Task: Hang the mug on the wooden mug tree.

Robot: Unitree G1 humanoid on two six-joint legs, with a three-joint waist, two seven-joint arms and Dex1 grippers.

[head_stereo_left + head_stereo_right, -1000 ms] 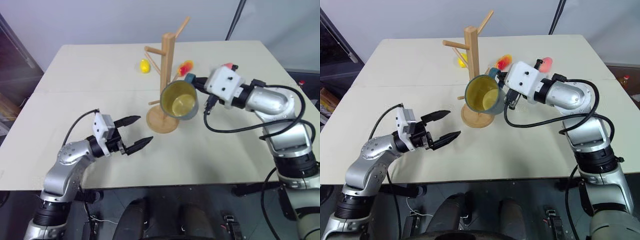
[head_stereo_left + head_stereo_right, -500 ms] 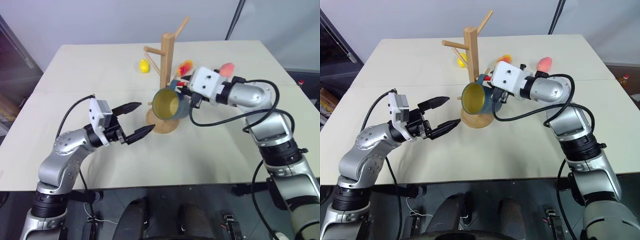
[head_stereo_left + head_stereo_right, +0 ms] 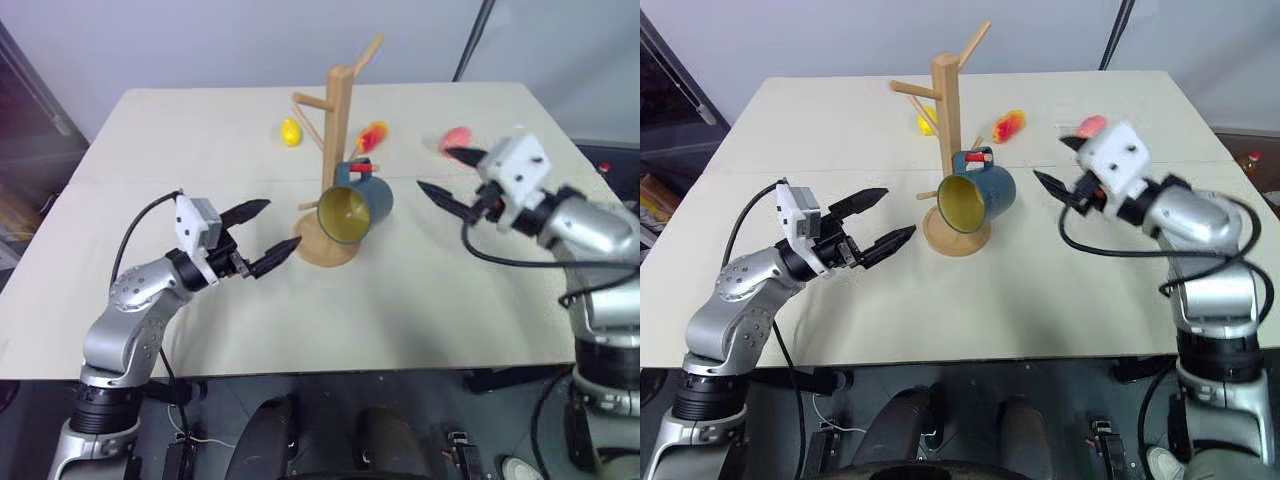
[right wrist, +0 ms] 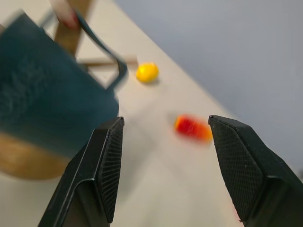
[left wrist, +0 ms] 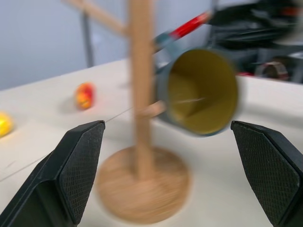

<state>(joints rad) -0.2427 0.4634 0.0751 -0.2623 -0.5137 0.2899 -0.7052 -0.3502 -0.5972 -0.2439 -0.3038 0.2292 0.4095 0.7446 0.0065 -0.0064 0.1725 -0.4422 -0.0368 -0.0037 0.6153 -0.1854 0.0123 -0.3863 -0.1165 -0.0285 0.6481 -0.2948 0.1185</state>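
The wooden mug tree [image 3: 338, 110] stands mid-table on its round base [image 3: 325, 250]. The dark teal mug [image 3: 355, 208] with a yellow inside hangs by its handle from a red-tipped peg on the tree's right side, mouth tilted toward me. Nothing grips it. My right gripper [image 3: 433, 168] is open, a short way right of the mug and apart from it; the right wrist view has the mug [image 4: 52, 109] close by. My left gripper [image 3: 283, 222] is open just left of the base, and its wrist view looks at the tree [image 5: 140, 85] and mug [image 5: 203, 92].
A small yellow fruit [image 3: 289, 131] lies behind the tree on the left, an orange-red one [image 3: 372, 134] behind it on the right. A pink object [image 3: 458, 138] sits behind my right gripper. A dark pole [image 3: 472, 40] rises past the table's far right edge.
My right gripper opened, let go of the mug and drew back to the right. The mug stays hanging on the peg. My left gripper rose slightly.
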